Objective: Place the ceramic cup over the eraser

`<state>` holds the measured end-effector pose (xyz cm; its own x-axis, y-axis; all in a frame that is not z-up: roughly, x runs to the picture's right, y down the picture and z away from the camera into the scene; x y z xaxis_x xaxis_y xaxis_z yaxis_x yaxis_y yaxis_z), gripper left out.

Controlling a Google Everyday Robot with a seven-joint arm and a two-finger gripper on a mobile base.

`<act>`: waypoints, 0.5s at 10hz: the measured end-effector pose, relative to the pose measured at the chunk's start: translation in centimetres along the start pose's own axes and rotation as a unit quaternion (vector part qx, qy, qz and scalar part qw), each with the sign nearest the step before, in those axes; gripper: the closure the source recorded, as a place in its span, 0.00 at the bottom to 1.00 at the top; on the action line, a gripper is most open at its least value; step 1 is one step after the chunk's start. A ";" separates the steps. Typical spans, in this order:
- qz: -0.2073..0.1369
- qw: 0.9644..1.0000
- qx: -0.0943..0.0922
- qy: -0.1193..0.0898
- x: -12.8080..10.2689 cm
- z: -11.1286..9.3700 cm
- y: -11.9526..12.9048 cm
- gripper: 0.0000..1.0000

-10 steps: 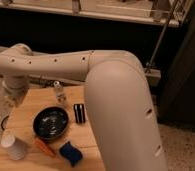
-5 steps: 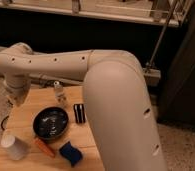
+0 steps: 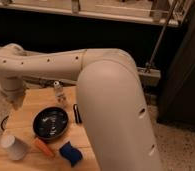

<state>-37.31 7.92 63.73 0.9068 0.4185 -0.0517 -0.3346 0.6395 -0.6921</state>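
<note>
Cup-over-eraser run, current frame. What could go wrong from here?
1. Gripper hangs at the table's left edge, behind the cup. The cup sits near the front corner, so a bad approach may knock it off.
2. Bowl and carrot lie between cup and eraser; a low carry may clip them.
3. Eraser lies close beside the bowl: the cup could land on the bowl's rim.
</note>
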 end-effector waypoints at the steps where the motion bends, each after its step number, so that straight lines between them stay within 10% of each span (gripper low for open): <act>1: -0.012 1.000 0.007 0.023 -0.1 -0.1 2.3 0.67; 5: -0.036 0.994 0.051 0.086 -1.2 0.6 10.1 0.68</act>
<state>-41.93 14.22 57.22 0.9571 0.2577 -0.1325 -0.2827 0.7300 -0.6222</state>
